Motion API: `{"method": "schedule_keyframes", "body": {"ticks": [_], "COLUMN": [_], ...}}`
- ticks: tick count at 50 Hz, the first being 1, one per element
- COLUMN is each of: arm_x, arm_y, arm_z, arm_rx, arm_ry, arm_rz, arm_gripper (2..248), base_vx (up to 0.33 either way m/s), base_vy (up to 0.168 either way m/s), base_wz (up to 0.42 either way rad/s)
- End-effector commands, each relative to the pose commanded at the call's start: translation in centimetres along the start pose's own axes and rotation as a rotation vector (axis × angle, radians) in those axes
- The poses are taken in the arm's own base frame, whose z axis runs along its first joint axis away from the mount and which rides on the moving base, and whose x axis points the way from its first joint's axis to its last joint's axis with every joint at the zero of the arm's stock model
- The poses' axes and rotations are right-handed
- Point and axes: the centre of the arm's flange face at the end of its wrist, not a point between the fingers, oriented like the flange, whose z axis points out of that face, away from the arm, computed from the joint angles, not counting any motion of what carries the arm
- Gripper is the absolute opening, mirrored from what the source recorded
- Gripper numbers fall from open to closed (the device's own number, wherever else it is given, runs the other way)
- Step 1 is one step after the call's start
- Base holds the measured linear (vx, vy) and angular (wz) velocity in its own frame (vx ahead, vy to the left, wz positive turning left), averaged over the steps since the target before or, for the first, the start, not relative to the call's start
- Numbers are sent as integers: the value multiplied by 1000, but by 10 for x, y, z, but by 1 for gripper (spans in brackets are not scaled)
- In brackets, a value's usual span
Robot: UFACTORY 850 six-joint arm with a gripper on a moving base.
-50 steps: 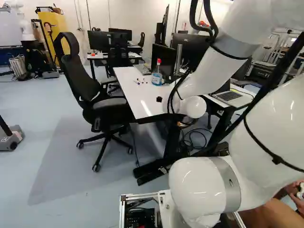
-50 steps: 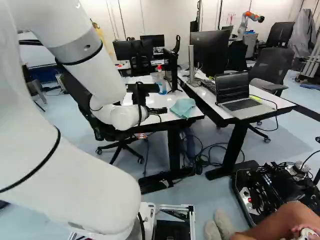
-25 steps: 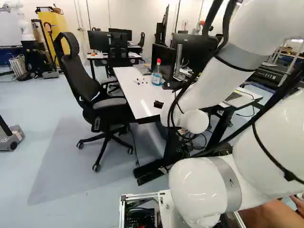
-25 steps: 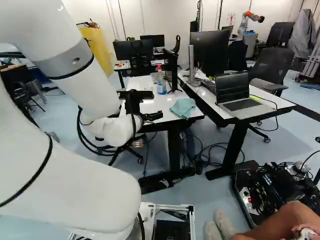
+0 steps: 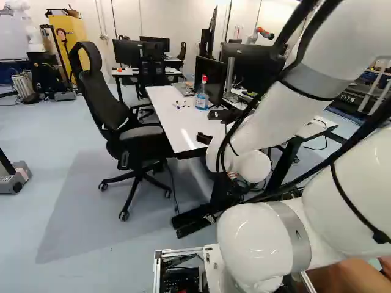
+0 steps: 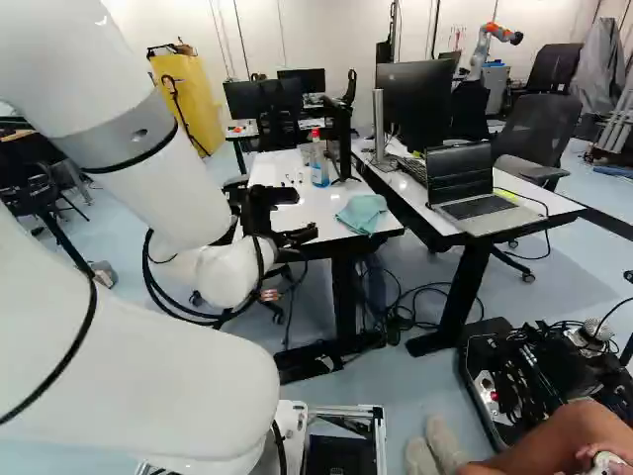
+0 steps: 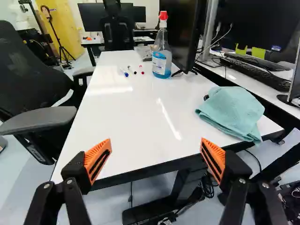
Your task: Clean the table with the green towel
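Swinging down and back toward the base over the last second, the white arm (image 6: 148, 188) now carries its elbow lower against the joint at the foot of both base views; the desks, chair and floor mat hold their places, so the base itself has not driven. That pull-back sets the gripper (image 7: 154, 161) just short of the white table's (image 7: 131, 122) near edge, a little above the top and looking along it, a sensible standoff for sizing up the surface. Its orange-padded fingers (image 7: 96, 157) stand wide apart with nothing between them.

Biggest thing ahead is the tabletop, glossy and mostly bare. The black office chair (image 5: 116, 116) sits tucked at its far side from the towel. The green towel (image 7: 232, 112) lies crumpled on the table's corner nearest the neighbouring desk, ahead of the gripper and off to the side, one fold drooping at the edge. Smaller still: a spray bottle (image 7: 162, 47) stands upright at the far end, with a few markers (image 7: 132, 71) scattered just beside it.
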Motion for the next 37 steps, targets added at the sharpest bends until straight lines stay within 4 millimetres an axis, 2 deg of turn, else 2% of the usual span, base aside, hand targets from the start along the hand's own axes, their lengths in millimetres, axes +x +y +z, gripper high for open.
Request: {"method": "schedule_keyframes", "body": {"ticks": [37], "arm_x": [0], "arm_y": [0], "arm_z": [0], "arm_rx": [1], "arm_ry": [1], "arm_rz": [0], "arm_gripper": [247], "base_vx": [0], "base_vy": [0], "base_wz": [0]}}
